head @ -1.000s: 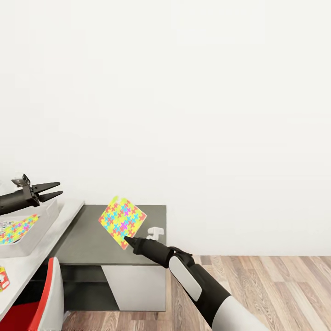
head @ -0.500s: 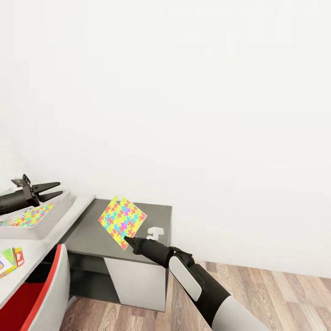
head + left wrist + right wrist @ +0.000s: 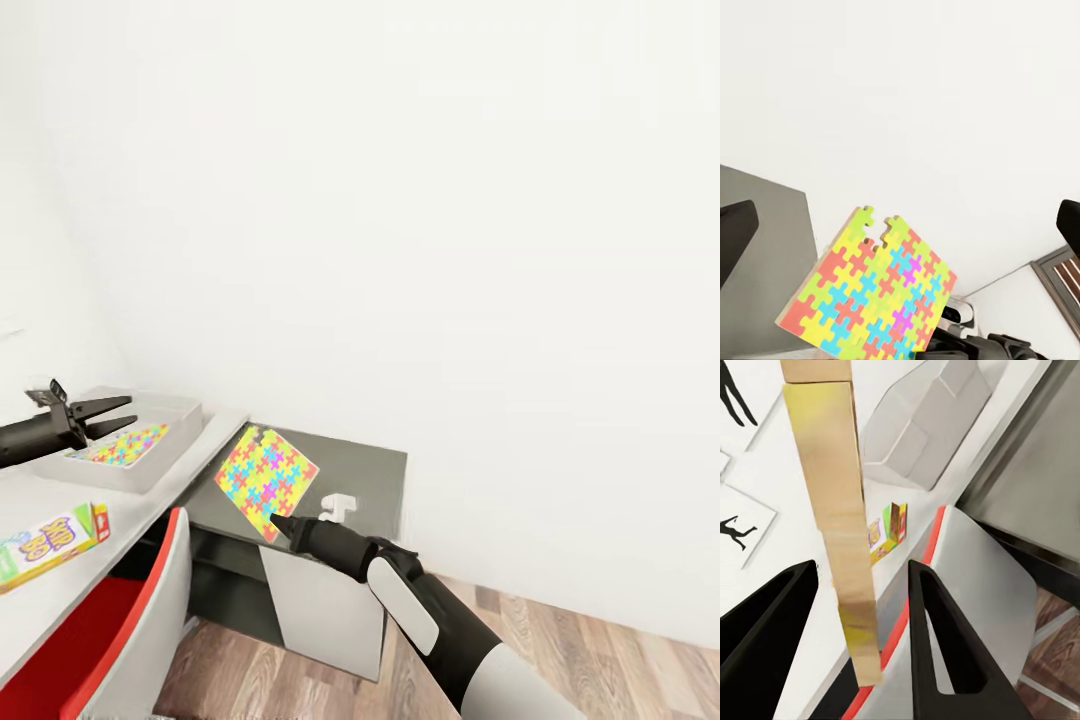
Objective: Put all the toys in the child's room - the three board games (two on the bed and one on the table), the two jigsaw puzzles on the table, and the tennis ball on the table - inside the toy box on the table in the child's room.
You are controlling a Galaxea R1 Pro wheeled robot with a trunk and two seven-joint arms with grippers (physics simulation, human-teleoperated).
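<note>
Swinging left goes the head camera since a second ago, so the toy box and a board game have slid further into the picture, while both arms keep the same place in it. Right gripper holds a jigsaw puzzle by its lower corner, jaws pinched on the sheet, carrying it in the air, tilted like a diamond over the dark grey corner section of the tabletop. From the right wrist camera the puzzle is seen edge-on, a pale wooden strip running up between the two black fingers. Left gripper hovers over the near end of the toy box, jaws wide open, holding nothing. Inside the toy box lies the second puzzle sheet, flat on the bottom. Board game sits on the light grey part of the tabletop, well apart from the box, beside the red chair. Left wrist camera looks across at the carried puzzle against the white wall, with the right gripper's black tip just beneath it. Wood-plank floor shows beyond the white drawers
</note>
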